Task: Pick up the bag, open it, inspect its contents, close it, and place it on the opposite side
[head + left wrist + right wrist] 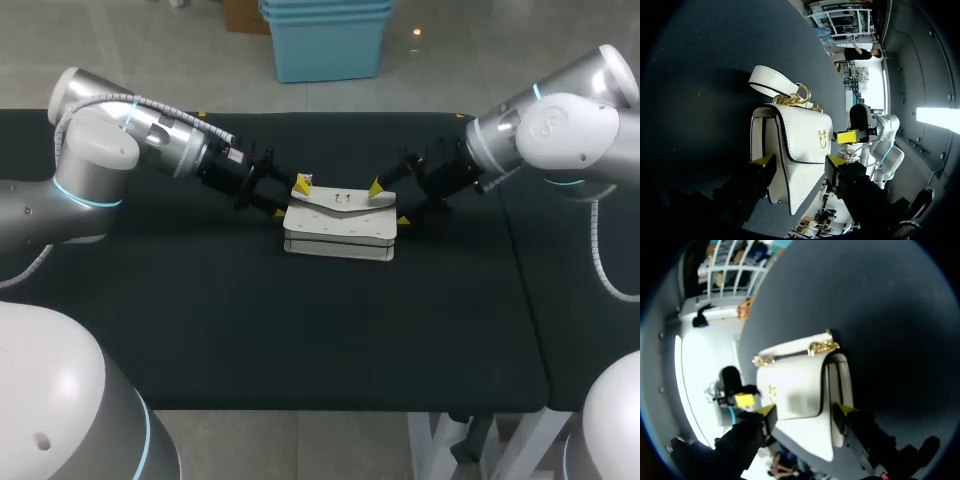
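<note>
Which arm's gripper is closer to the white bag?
Neither clearly. The left gripper sits at the left end of the white bag, the right gripper at its right end, both right against it.

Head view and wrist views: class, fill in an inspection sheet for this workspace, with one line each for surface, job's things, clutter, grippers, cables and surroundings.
Surface: black table.
Job's things: white bag lying mid-table, with its gold clasp on the flap and its strap resting on the table beside it.
Clutter: nothing seen.
Grippers: the left gripper is at the bag's left end and the right gripper at its right end. Whether either one clamps the bag cannot be told.
Cables: ribbed hose along the left arm, second hose by the right arm.
Surroundings: nothing seen reaching over the table.
</note>
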`<state>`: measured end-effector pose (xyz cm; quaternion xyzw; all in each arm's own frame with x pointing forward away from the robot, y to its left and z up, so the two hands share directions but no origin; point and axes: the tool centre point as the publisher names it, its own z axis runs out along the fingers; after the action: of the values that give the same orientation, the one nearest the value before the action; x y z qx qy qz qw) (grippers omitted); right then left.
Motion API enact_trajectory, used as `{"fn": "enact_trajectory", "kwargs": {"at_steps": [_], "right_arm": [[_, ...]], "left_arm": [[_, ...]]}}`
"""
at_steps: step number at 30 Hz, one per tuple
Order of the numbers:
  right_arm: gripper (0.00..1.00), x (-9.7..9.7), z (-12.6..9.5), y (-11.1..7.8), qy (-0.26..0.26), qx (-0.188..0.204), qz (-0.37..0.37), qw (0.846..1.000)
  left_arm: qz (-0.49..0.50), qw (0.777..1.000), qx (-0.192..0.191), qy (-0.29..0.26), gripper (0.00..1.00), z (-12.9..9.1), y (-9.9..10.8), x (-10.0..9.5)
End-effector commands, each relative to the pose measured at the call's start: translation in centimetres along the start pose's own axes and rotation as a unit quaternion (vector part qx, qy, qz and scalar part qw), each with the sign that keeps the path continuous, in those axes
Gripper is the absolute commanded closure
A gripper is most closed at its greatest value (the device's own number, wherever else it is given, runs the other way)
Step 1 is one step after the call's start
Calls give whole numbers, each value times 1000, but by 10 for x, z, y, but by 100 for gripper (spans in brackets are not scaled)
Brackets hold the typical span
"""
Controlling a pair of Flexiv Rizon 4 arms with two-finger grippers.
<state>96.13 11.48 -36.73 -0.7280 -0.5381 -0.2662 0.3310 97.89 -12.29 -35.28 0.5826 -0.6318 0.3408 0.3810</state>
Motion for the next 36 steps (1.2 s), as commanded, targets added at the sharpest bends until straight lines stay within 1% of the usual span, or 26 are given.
{"fn": "enact_trajectory", "kwargs": {"at_steps": [1,2,3,4,8,9,10,11,12,13,21,22,23,24,25,26,27,29,31,32,33,34,35,36], "right_arm": [[29,-4,6,6,10,38,3,999],[29,-4,8,6,13,38,5,999],[33,-6,9,6,14,39,6,999],[36,-7,10,6,15,40,8,999],[50,-8,13,6,20,44,11,999],[52,-9,14,6,22,45,12,999],[55,-9,14,6,23,45,13,999],[75,-9,14,5,25,44,14,999],[98,-10,15,5,28,43,16,999],[100,-10,15,5,29,43,16,999],[100,-12,14,4,36,39,18,998],[100,-12,13,4,37,38,18,998],[78,-11,12,3,38,37,18,998],[64,-11,12,3,38,36,17,999],[56,-11,12,3,37,34,17,999],[51,-11,11,3,37,34,17,999],[33,-11,11,3,37,33,16,999],[27,-10,11,3,36,31,17,999],[33,-10,11,4,36,30,17,999],[37,-10,12,4,35,29,17,999],[46,-10,12,4,35,28,17,999],[55,-9,12,5,35,28,18,999],[62,-9,12,5,35,27,18,999],[72,-9,12,5,35,27,18,999]], "left_arm": [[1,1000,-6,5,32,9,-6,-9],[0,1000,-7,4,34,10,-7,-10],[-3,1000,-7,3,38,12,-8,-12],[-6,1000,-6,3,51,13,-8,-14],[-12,1000,-5,5,55,14,-11,-19],[-15,1000,-4,4,57,14,-12,-20],[-17,1000,-2,4,66,14,-12,-21],[-18,1000,-1,4,78,14,-12,-22],[-20,1000,0,4,92,14,-13,-23],[-21,1000,1,5,100,14,-13,-24],[-20,1000,5,5,100,10,-11,-24],[-17,1000,5,5,65,9,-10,-23],[-15,1000,6,5,49,8,-10,-22],[-14,1000,7,6,45,7,-9,-21],[-13,1000,9,6,50,6,-9,-20],[-13,1000,11,7,53,4,-9,-20],[-13,1000,13,7,55,3,-9,-20],[-16,1000,19,7,57,0,-10,-21],[-19,999,24,8,68,-3,-12,-22],[-20,999,25,9,74,-4,-12,-23],[-21,999,28,9,84,-5,-13,-23],[-22,999,31,10,100,-5,-14,-23],[-24,999,32,11,100,-6,-16,-24],[-27,999,36,10,100,-5,-17,-24]]}}
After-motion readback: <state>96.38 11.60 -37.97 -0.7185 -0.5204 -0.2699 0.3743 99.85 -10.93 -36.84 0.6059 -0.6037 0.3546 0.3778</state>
